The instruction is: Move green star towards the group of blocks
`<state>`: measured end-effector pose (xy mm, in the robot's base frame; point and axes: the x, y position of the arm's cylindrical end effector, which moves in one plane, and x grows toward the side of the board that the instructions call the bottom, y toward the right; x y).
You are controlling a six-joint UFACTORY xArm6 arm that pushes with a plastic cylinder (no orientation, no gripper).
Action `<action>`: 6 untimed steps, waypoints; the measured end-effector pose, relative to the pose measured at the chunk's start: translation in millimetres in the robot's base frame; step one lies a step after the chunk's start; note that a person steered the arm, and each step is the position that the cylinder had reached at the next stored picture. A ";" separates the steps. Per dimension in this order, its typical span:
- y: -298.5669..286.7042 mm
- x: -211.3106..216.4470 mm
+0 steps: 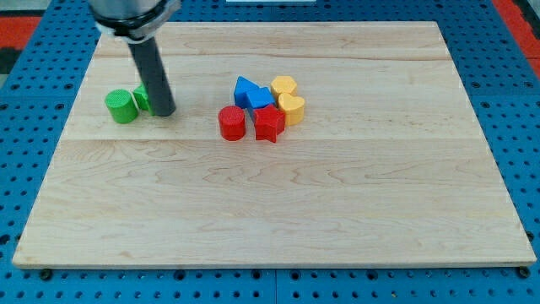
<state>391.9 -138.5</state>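
Note:
My tip (164, 111) rests on the board at the view's upper left. A green block (141, 98), likely the green star, sits just left of the rod and is mostly hidden behind it. A green cylinder (121, 106) stands to its left. The group lies to the right of the tip: a red cylinder (231, 123), a red star (269, 123), a blue triangle (245, 89), a blue block (260, 99), a yellow heart (284, 86) and a yellow block (292, 108).
The wooden board (278, 211) lies on a blue pegboard table (515, 101). The arm's dark body (135, 13) hangs over the board's upper left corner.

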 end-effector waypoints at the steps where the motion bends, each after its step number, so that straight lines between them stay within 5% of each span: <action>1: -2.4 11.2; 6: 63.0 49.0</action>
<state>440.9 -75.5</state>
